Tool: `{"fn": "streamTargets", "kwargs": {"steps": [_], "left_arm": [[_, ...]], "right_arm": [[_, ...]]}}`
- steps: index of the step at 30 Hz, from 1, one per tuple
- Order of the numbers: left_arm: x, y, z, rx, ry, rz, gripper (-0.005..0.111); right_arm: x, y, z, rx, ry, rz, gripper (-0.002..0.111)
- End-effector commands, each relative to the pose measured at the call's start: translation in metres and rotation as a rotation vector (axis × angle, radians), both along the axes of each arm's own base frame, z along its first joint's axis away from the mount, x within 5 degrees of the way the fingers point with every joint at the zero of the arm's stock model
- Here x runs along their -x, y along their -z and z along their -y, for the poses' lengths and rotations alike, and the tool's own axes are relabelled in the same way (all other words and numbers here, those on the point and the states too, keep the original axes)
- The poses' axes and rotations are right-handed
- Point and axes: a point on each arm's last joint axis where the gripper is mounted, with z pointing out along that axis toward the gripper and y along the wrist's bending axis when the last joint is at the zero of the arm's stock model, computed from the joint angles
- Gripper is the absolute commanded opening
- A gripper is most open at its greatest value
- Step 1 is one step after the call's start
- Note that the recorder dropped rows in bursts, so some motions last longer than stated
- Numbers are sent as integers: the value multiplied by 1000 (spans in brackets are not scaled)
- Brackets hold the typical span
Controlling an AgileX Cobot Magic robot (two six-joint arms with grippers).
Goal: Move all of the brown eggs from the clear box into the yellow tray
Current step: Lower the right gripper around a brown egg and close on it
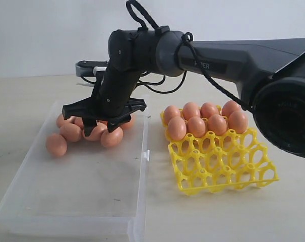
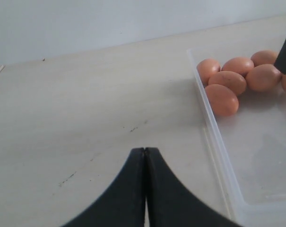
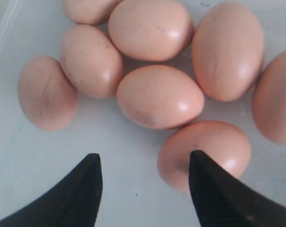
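Right claw (image 1: pixel 101 130) is released, black fingers (image 3: pixel 76 189) partly open, hanging right over a huddle of smooth, oval, matte brown eggs (image 3: pixel 159 97) with nothing gripped. One fingertip sits over the nearest egg, can't tell if it actually touches. The huddle lies at the far end of the shallow rectangular clear box (image 1: pixel 66 201) of see-through plastic. Just beside the box on the right is the bright yellow tray (image 1: pixel 223 171), a plastic lattice of cups, with more eggs sitting in its two far rows. Left claw (image 2: pixel 144 152) is clenched on nothing, tips pressed together over the pale table (image 2: pixel 86 94) next to the box's wall.
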Motion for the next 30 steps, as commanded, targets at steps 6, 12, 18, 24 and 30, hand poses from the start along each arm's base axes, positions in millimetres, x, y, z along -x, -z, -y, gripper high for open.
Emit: {"fn": "streamTargets", "kwargs": {"steps": [6, 12, 18, 24, 30], "left_arm": [[0, -2, 0, 7, 4, 16, 0], [0, -2, 0, 7, 4, 16, 0], [0, -2, 0, 7, 4, 16, 0], [0, -2, 0, 7, 4, 16, 0], [0, -2, 0, 7, 4, 16, 0]], "right_arm": [[-10, -17, 4, 21, 67, 56, 54], [-22, -14, 16, 31, 149, 53, 54], [-23, 1, 15, 38, 161, 27, 54], [-23, 24, 14, 71, 160, -13, 54], [-22, 44, 15, 110, 156, -57, 54]]}}
